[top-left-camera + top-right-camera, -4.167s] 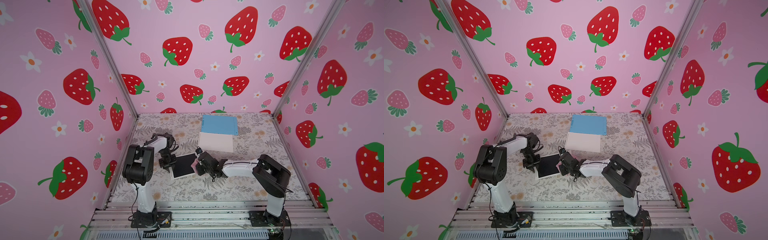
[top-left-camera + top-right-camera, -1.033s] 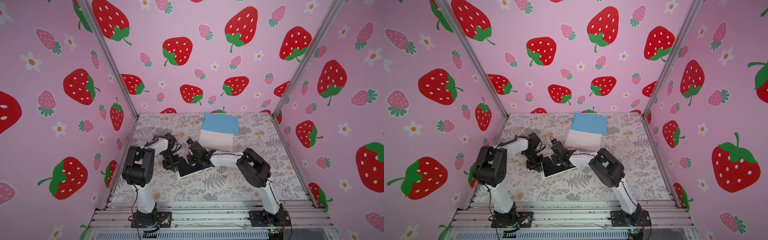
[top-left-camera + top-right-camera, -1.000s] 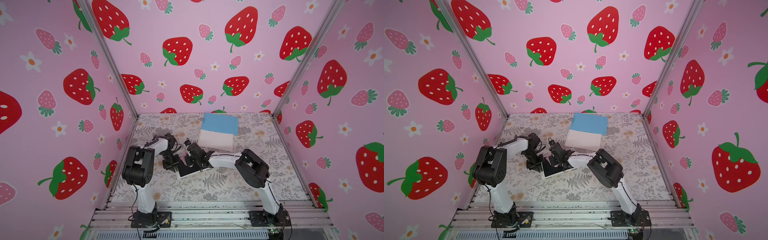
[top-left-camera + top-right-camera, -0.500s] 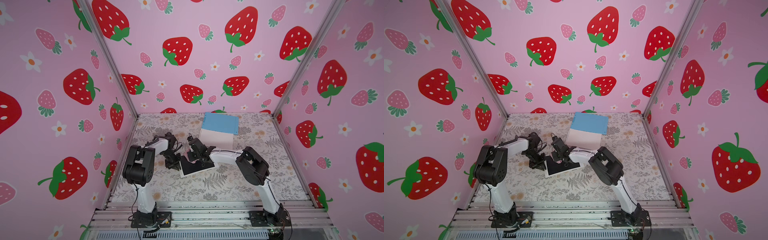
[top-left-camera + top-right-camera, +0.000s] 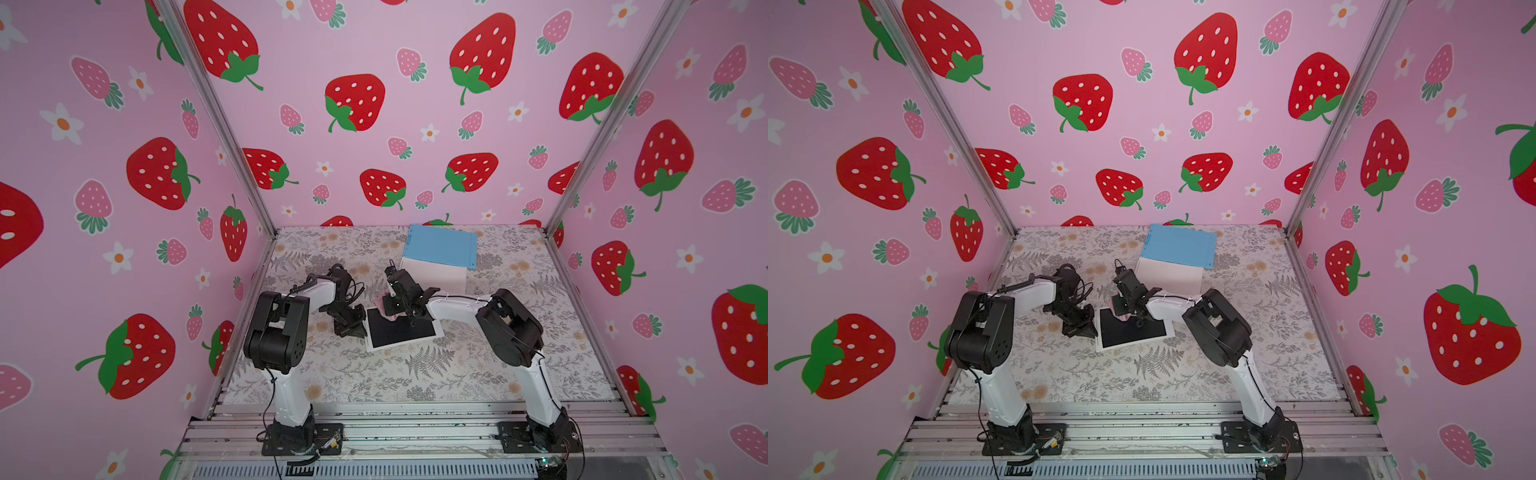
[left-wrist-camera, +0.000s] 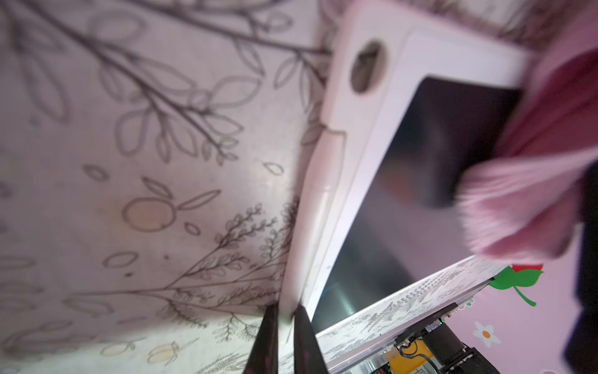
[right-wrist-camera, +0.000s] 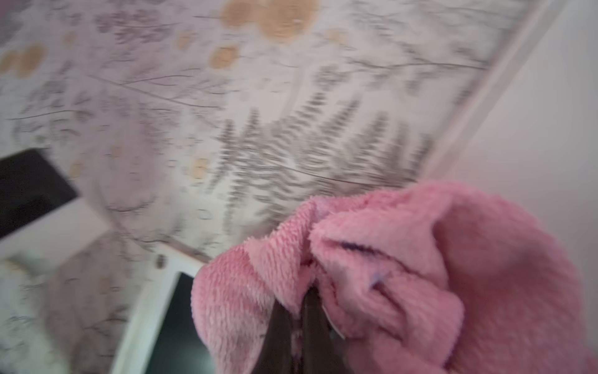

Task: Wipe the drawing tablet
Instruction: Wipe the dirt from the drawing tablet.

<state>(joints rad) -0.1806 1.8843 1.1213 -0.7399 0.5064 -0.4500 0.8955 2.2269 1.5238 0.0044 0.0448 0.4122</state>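
The drawing tablet [image 5: 405, 332], white-framed with a black screen, lies flat on the floral table in both top views [image 5: 1136, 328]. My left gripper [image 5: 359, 330] is shut on its left edge; the left wrist view shows the dark fingertips [image 6: 304, 323] pinching the white frame of the tablet [image 6: 404, 194]. My right gripper [image 5: 390, 309] is shut on a fluffy pink cloth [image 5: 381, 300] and presses it on the screen's far left corner. In the right wrist view the cloth [image 7: 420, 259] bunches around the gripper [image 7: 296, 304] and hides most of the tablet [image 7: 181, 323].
A blue board [image 5: 442, 247] lies on a white board [image 5: 436, 276] at the back of the table, just behind the right arm. Pink strawberry walls close in three sides. A metal rail [image 5: 415, 428] carrying both arm bases runs along the front.
The right gripper has carried the cloth from the tablet's right side to its far left corner. The tablet has slid slightly right and turned. The left jaws have tightened on its edge.
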